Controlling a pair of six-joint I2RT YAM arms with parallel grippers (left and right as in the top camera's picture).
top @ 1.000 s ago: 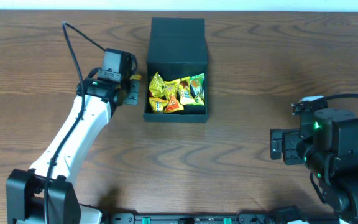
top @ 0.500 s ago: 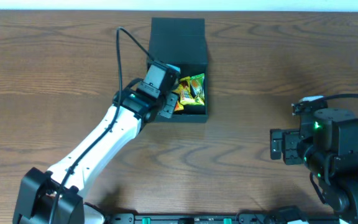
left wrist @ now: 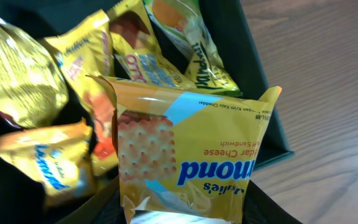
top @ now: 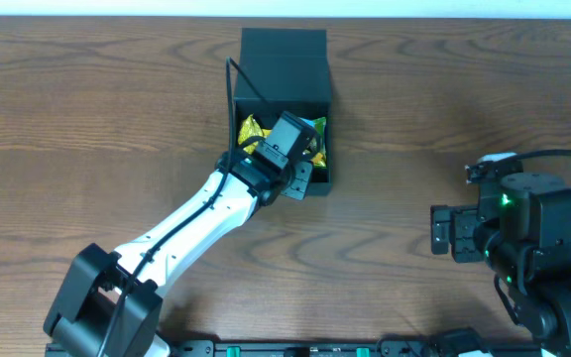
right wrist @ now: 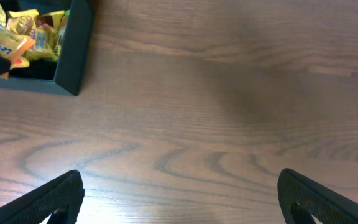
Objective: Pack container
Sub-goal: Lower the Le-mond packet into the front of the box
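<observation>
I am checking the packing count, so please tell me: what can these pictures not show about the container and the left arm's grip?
- Overhead: the left gripper covers much of the container, so the snack packets inside cannot be counted.
- Left wrist: the cheese cracker packet hides the fingertips, so the contact is unseen.
- Right wrist: only one container corner shows; the left edge cuts off the rest.

Dark wood-grain table [top: 87,119]; pale strip [top: 285,8] along far edge; even light.
</observation>
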